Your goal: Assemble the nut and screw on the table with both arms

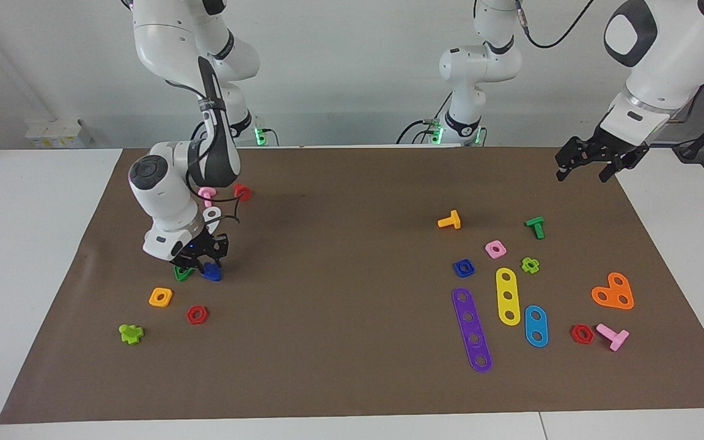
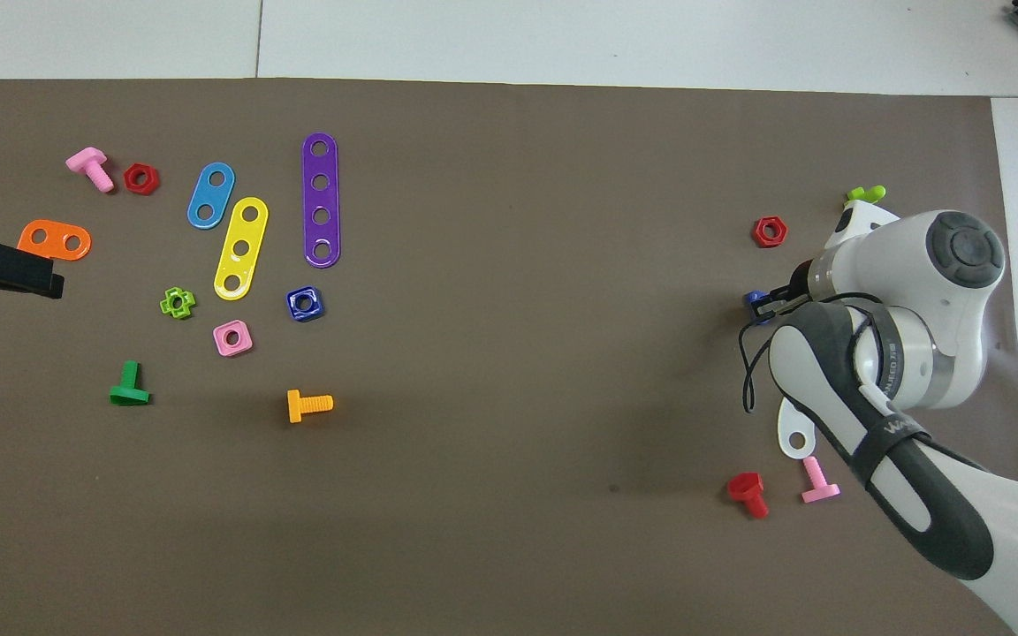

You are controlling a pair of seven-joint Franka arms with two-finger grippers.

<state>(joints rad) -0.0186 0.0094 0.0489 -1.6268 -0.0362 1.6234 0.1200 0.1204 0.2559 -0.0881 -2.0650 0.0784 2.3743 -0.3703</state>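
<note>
Screw (image 1: 212, 273) first: blue, sitting on the brown mat (image 1: 340, 379) toward the right arm's end of the table (image 1: 28, 256). In the overhead view only a sliver of it (image 2: 753, 299) peeks out from under the arm. The right gripper (image 1: 205, 267) is down on it, fingers drawn in narrow but not yet pinching the screw, which rests on the mat. The arm's white wrist leans over the spot and hides most of the gripper from above.

Just beside the screw, touching or nearly so (we can't tell), is a green triangular nut (image 1: 181, 273). Farther from the robots: an orange square nut (image 1: 161, 297) and a red hex nut (image 1: 197, 315).

Now the nut (image 1: 464, 267): blue, lying flat w/ its hole up, well apart from the screw, toward the left arm's end. Around it we've got a pink square nut (image 1: 495, 249) nearer the robots, an orange bolt (image 1: 450, 220) nearer again, and a purple strip (image 1: 472, 330) plus a yellow strip (image 1: 508, 296) farther out.

The left gripper (image 1: 590, 166) waits up in the air over the mat's edge by its own base, fingers spread wide, nothing in them.
</note>
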